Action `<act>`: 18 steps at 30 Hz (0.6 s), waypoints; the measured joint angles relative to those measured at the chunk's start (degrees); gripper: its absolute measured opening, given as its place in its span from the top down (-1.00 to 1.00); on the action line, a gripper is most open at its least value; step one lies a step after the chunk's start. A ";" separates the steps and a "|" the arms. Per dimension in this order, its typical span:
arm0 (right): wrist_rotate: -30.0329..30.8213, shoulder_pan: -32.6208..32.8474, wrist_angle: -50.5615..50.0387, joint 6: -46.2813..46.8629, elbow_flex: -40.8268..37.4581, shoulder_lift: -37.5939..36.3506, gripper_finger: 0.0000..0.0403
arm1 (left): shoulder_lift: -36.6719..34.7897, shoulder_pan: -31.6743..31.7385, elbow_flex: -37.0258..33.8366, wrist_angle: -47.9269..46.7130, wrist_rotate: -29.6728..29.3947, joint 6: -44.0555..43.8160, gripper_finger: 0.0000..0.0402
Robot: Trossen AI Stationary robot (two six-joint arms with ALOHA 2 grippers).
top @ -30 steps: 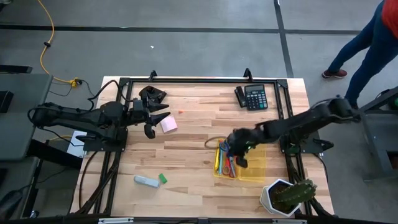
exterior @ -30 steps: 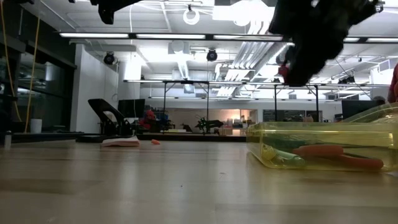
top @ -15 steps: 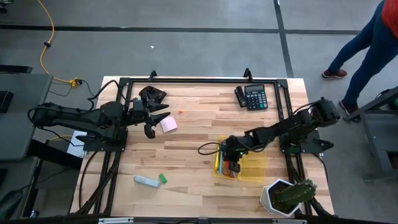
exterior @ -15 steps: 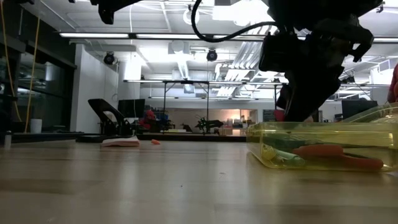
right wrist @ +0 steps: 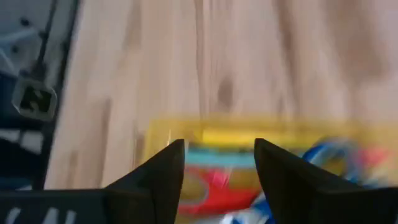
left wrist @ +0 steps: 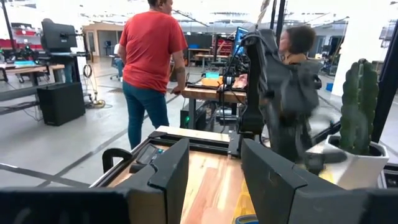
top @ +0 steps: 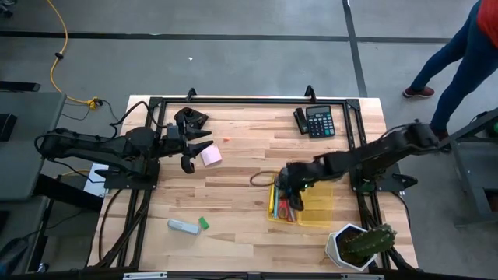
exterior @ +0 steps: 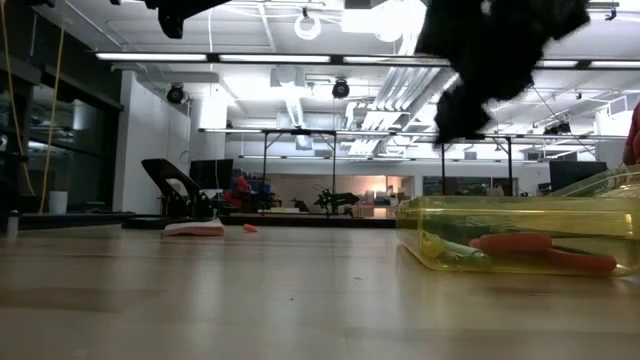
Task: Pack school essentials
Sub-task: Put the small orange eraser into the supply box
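Observation:
A clear yellow box (top: 319, 211) on the right of the table holds red-handled scissors (exterior: 540, 243), blue-handled scissors (right wrist: 336, 155), a yellow marker (right wrist: 230, 137) and a teal pen (right wrist: 214, 158). My right gripper (top: 291, 189) hangs open just above the box's left end, nothing between its fingers (right wrist: 217, 149). A pink sticky-note pad (top: 211, 156) lies flat at the far left. My left gripper (top: 194, 153) stands open beside it, level and pointing toward the table's right. A green eraser (top: 204, 223) lies near the front edge.
A pale oblong thing (top: 181, 225) lies next to the eraser. A calculator (top: 318, 120) and a black stapler (top: 299, 122) sit at the far edge, a black device (top: 191, 119) at far left, and a potted cactus (top: 362, 243) at the front right corner. A person (top: 459, 47) stands beyond the table.
My right gripper has dipped toward the yellow box and come back up above its left end. A small red bit seen at its fingertips a second ago no longer shows there.

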 joint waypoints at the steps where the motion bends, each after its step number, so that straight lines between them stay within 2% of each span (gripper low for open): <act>1: 1.47 -0.45 -0.15 -1.36 0.57 -2.02 0.07 | 0.00 0.00 0.00 0.07 0.00 0.39 0.33; 5: 8.83 -3.21 2.17 -4.10 1.83 -9.82 0.07 | 0.00 0.00 0.00 0.05 0.00 0.68 0.33; 9: 13.76 -6.49 11.73 -7.45 1.96 -15.72 0.09 | 0.00 0.00 0.00 0.52 0.05 0.62 0.33; 14: 14.52 -9.62 22.22 -14.26 2.00 -18.59 0.09 | 0.00 0.00 0.00 3.21 0.74 -0.45 0.33; 18: 13.93 -10.00 25.31 -22.07 2.00 -18.72 0.09 | -0.08 0.02 0.00 3.85 2.37 -2.41 0.33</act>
